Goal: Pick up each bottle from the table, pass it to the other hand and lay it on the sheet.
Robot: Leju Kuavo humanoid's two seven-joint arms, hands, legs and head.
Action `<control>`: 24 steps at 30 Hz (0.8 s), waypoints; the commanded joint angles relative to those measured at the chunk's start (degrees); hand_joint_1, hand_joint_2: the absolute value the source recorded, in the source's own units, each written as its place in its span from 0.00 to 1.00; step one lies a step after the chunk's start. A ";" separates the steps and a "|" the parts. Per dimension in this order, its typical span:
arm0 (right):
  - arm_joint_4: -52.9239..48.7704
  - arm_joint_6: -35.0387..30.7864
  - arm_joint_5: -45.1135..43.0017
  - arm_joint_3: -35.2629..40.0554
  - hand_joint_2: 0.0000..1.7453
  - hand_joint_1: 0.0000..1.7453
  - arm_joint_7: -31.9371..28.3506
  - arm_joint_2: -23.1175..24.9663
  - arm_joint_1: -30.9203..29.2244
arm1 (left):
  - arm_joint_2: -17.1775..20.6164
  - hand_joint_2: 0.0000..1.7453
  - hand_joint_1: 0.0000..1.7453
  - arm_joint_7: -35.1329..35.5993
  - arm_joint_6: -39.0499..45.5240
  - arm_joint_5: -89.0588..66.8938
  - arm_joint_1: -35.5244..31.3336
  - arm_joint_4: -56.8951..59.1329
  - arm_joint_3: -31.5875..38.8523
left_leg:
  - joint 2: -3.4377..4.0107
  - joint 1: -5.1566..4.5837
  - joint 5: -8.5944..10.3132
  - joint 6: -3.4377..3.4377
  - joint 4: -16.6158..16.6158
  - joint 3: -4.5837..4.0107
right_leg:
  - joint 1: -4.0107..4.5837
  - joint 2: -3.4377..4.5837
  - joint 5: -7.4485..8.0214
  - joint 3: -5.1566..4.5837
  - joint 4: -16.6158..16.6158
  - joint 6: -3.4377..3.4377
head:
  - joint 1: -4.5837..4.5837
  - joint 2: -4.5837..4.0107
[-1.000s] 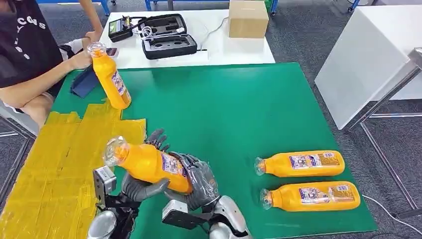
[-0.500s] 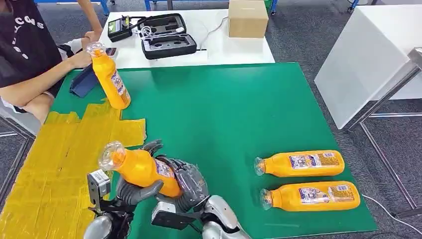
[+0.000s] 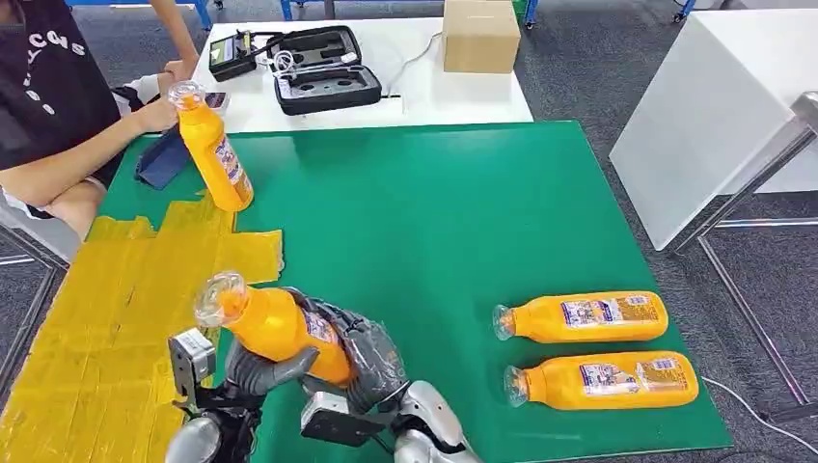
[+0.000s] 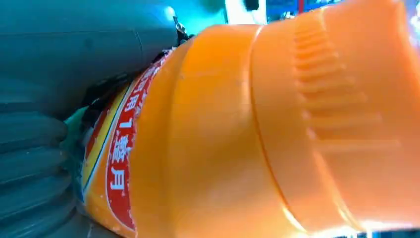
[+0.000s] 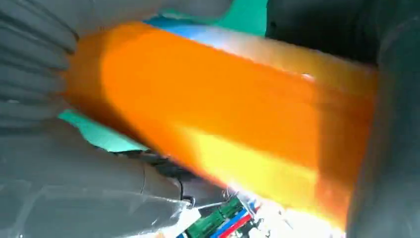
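Now both robot hands on one tilted orange bottle (image 3: 275,326), left robot hand (image 3: 262,367) cupping underneath, right robot hand (image 3: 371,357) wrapped round its base.

Orange bottle (image 3: 275,328) with clear cap and red-and-yellow label, tilted, cap toward ten o'clock, gripped by the left hand (image 3: 259,365) from below and the right hand (image 3: 371,357) around its base, above the green table's near edge. Two more orange bottles lying flat toward four o'clock, caps pointing to nine o'clock: far one (image 3: 583,317), near one (image 3: 603,379), side by side, just apart. Fourth bottle (image 3: 211,147) standing tilted at eleven o'clock, at the far edge of the yellow sheet (image 3: 106,318), which covers the table's nine-o'clock side.
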 commanded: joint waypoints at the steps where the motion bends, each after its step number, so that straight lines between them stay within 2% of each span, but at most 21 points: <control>1: -11.90 -3.61 -4.67 -5.14 1.00 0.00 -2.40 -0.92 6.80 | -1.06 1.00 1.00 -2.24 17.38 -17.21 -2.69 -3.77 4.05 | -0.10 0.03 -0.05 -0.03 0.02 0.06 | 0.04 -0.19 -0.10 0.15 -0.02 -0.01 | 0.00 0.00; 2: -17.28 -4.21 -6.14 -7.55 1.00 0.00 -2.22 -1.02 8.57 | -1.00 1.00 1.00 -0.70 24.55 -25.54 -3.23 -4.98 5.84 | -0.09 0.06 -0.08 -0.04 0.04 0.09 | 0.07 -0.20 -0.12 0.19 -0.02 -0.02 | 0.00 0.00; 3: -20.21 -3.11 -6.11 -8.31 1.00 0.00 -1.51 -1.61 9.33 | -0.72 1.00 1.00 0.02 24.35 -25.72 -3.34 -5.93 6.42 | -0.17 0.08 -0.12 -0.04 0.11 0.06 | 0.10 -0.29 -0.17 0.20 0.03 -0.02 | 0.00 0.00; 4: -24.44 -5.79 -5.76 -11.50 1.00 0.00 -1.80 -0.10 11.21 | -1.17 1.00 1.00 1.91 32.57 -35.94 -3.61 -6.14 9.13 | -0.16 0.03 -0.05 -0.02 0.09 -0.06 | 0.04 -0.22 -0.10 0.03 0.05 0.00 | 0.00 0.00; 7: -29.36 -3.94 -4.37 -13.21 1.00 0.00 -0.07 -0.41 12.56 | -0.98 1.00 1.00 2.45 33.93 -39.23 -3.73 -7.09 11.23 | -0.02 0.02 -0.07 -0.03 0.07 -0.03 | 0.03 -0.10 -0.09 0.03 0.05 -0.01 | 0.00 0.00; 12: -27.89 -4.22 -4.16 -13.57 1.00 0.00 -0.52 0.30 12.49 | -1.57 1.00 1.00 2.65 35.51 -41.91 -3.60 -6.52 11.30 | -0.01 0.02 -0.04 -0.02 0.00 0.03 | 0.03 -0.08 -0.05 0.09 -0.03 0.00 | 0.00 0.00; 14: -29.66 -5.76 -4.26 -15.48 1.00 0.00 -1.19 0.84 12.97 | -1.29 1.00 1.00 7.19 43.64 -60.64 -4.07 -5.19 12.98 | 0.05 0.05 -0.12 -0.03 0.01 0.21 | 0.07 -0.08 -0.11 0.29 -0.07 0.00 | 0.00 0.00; 16: -31.63 -5.90 -4.28 -17.23 1.00 0.00 -1.18 0.93 13.03 | -0.08 1.00 1.00 14.47 46.12 -80.22 -4.64 -3.44 14.80 | 0.01 0.04 -0.07 -0.03 0.00 0.14 | 0.05 -0.10 -0.07 0.22 -0.05 -0.01 | 0.00 0.00; 18: -33.00 -5.58 -4.17 -18.61 1.00 0.00 -0.99 0.70 13.03 | 2.15 1.00 1.00 17.58 44.15 -86.13 -6.24 0.10 14.82 | 0.02 0.01 -0.02 -0.03 -0.03 0.09 | 0.02 -0.07 -0.04 0.13 -0.04 -0.02 | 0.00 0.00; 19: -33.67 -5.39 -4.36 -19.32 1.00 0.00 -1.02 0.66 13.09 | 4.99 1.00 1.00 21.32 44.62 -94.33 -7.39 2.87 14.81 | 0.02 0.02 -0.04 -0.04 -0.05 0.18 | 0.03 -0.10 -0.06 0.23 -0.07 -0.03 | 0.00 0.00; 20: -33.97 -5.32 -4.50 -19.67 1.00 0.00 -1.08 0.62 13.11 | 11.70 1.00 1.00 26.29 44.32 -94.33 -8.02 4.78 11.36 | -0.06 -0.02 0.02 -0.03 -0.09 0.11 | -0.01 -0.13 -0.03 0.15 -0.07 -0.02 | 0.00 0.00; 21: -34.10 -5.23 -4.57 -19.90 1.00 0.00 -1.10 0.49 13.08 | 20.08 1.00 1.00 37.74 42.64 -94.33 -10.27 6.78 1.19 | 0.00 0.01 -0.01 -0.07 -0.13 0.26 | 0.03 -0.11 -0.04 0.30 -0.12 -0.04 | 0.00 0.00; 24: -34.10 -5.23 -4.57 -19.90 1.00 0.00 -1.10 0.49 13.08 | 20.08 1.00 1.00 37.74 42.64 -94.33 -10.27 6.78 1.19 | -0.07 0.04 0.01 -0.10 -0.10 0.20 | 0.06 -0.19 -0.06 0.27 -0.08 -0.07 | 0.02 0.00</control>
